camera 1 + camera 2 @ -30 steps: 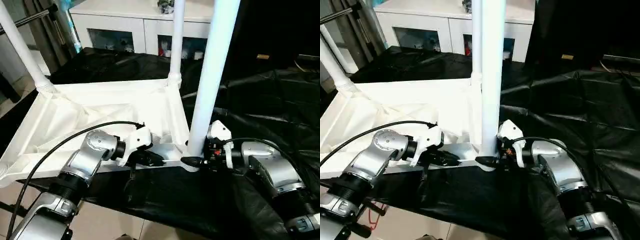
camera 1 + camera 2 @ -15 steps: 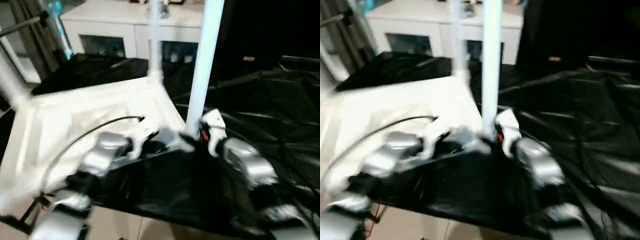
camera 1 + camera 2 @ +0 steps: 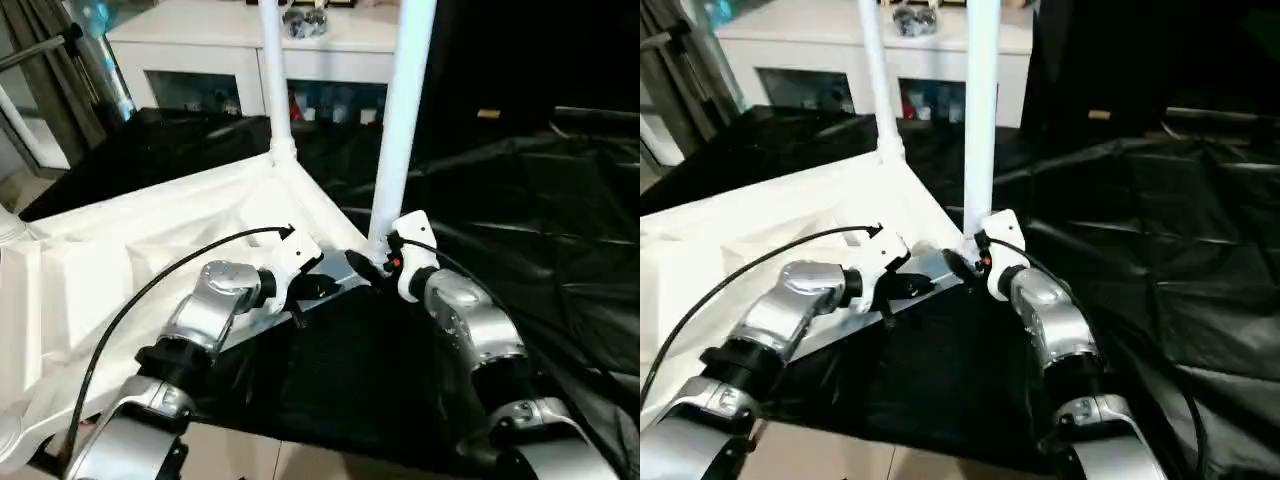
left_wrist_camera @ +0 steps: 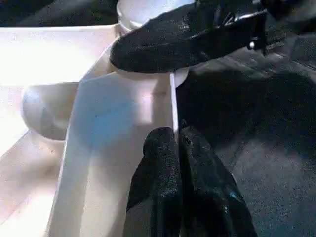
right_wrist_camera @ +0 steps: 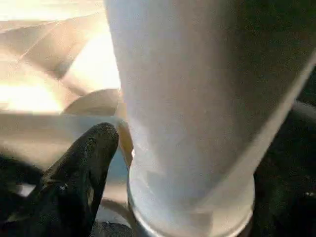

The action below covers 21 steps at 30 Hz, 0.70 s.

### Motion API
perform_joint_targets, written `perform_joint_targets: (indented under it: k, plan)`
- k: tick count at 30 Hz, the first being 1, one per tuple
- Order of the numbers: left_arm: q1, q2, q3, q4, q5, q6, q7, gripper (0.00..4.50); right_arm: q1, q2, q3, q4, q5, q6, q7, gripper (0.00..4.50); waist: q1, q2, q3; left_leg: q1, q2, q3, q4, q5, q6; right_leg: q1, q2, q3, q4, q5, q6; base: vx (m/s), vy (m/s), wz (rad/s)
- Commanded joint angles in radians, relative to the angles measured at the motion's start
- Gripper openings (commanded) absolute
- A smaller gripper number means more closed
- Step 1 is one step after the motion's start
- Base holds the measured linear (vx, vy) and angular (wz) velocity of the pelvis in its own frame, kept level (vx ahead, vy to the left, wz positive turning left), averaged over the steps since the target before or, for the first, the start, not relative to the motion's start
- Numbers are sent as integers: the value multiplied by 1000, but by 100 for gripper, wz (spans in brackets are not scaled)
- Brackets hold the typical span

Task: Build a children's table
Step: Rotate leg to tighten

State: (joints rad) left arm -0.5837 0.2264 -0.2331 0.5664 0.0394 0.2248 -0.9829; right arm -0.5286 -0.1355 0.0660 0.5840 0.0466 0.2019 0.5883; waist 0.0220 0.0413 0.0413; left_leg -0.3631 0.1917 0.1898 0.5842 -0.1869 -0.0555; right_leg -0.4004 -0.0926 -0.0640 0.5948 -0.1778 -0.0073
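Left eye view: tabletop (image 3: pixel 150 250) upside down on black-covered surface (image 3: pixel 560 220), legs upright. Left fingers (image 4: pixel 170 173) clenched at tabletop rim. Right gripper (image 3: pixel 372 262) at near leg (image 3: pixel 400 120) base; grip unclear.

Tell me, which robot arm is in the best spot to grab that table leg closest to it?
Right, probably. The right gripper sits against the base of the near leg, one finger beside it. The left gripper is pinched shut on the tabletop's rim.

bright glare on tabletop (image 4: pixel 44 54), wrist views blurry
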Motion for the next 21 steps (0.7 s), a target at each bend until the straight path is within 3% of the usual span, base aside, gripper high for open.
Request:
perform_joint_targets:
  k: [1,3,4,5,6,8,13,14,18,21]
  plan:
    - [8,-2,-55,-52,-29,-43,-108,0,19,1,108,-46,21,-15,161,383,6,1,-66,4,32,-14,-65,-209,51,49,-45,38,-60,-68,-253,52,-6,5]
    - [14,15,-57,-63,-37,-48,-141,0,31,-32,127,-71,21,-24,221,383,13,3,-70,0,31,-11,-58,-131,87,54,-45,35,-47,35,-280,61,-13,3]
    - [21,44,-63,-71,-43,-64,-192,0,51,-89,153,-111,29,-35,323,383,14,1,-69,-1,31,-9,-57,-120,98,54,-43,35,-46,53,-287,0,0,0]
    - [19,54,-66,-68,-41,-68,-209,0,57,-111,158,-123,36,-38,369,383,26,-4,-67,1,34,-7,-55,-123,118,54,-44,34,-44,47,-295,0,0,0]
    - [17,64,-71,-64,-35,-71,-220,0,64,-128,162,-137,45,-38,407,383,29,-2,-66,1,36,-7,-56,-127,119,54,-45,34,-45,32,-294,0,0,0]
    - [13,77,-76,-64,-34,-72,-246,0,71,-156,166,-157,57,-32,469,383,34,-7,-63,2,38,-7,-59,-150,109,54,-48,34,-49,-29,-289,0,0,0]
    - [14,96,-76,-89,-66,-54,-299,0,89,-219,188,-216,88,-23,592,344,44,-6,-57,9,42,-7,-66,-215,67,46,-48,39,-61,-156,-266,0,0,0]
    - [15,99,-77,-91,-67,-54,-304,0,91,-224,190,-221,91,-22,602,316,44,-6,-56,9,42,-7,-66,-218,63,46,-48,39,-61,-163,-264,0,0,0]
    - [24,111,-74,-94,-76,-51,-332,0,100,-244,201,-245,101,-4,646,299,45,-1,-58,8,40,-9,-66,-215,52,46,-49,39,-61,-164,-258,0,0,0]
    - [27,115,-74,-91,-75,-54,-342,0,110,-247,206,-251,98,-1,658,275,46,-6,-61,5,39,-9,-63,-190,59,50,-48,38,-56,-124,-264,0,0,0]
